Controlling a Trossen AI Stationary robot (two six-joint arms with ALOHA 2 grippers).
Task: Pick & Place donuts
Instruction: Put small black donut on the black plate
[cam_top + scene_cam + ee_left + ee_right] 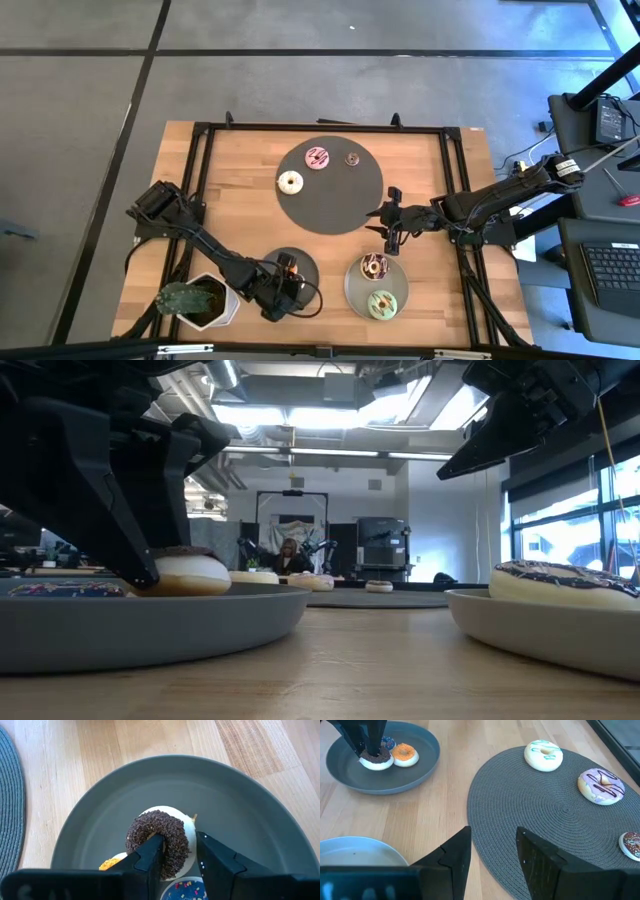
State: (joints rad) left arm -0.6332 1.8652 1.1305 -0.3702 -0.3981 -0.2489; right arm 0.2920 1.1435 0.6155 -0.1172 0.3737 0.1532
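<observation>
The small brown chocolate-sprinkled donut (161,841) on its cream base sits in the round grey plate (240,810) near the front edge of the wooden table (240,190), toward the left corner, and the left tool (179,851) is closed on it, one dark finger through the hole and the other against its outer side. Touching it in the same plate lie a mini orange-iced donut (404,753) and a mini donut with dark blue icing and coloured sprinkles (184,889). Beside this plate, closer to the front right corner, a second round grey plate (352,285) carries a dark chocolate-iced donut (375,265) and a green-iced donut (381,304). On the large round dark woven mat (340,205) near the back edge rest a pink-iced donut with dark stripes (317,157), a white-iced donut with pale green stripes (290,182) and a mini brown donut (352,158), all well apart from one another. The right tool (387,220) hangs above the table at the mat's right rim, its fingers partly open and holding nothing. A potted green cactus in a white pot (195,298) stands at the front left corner.
</observation>
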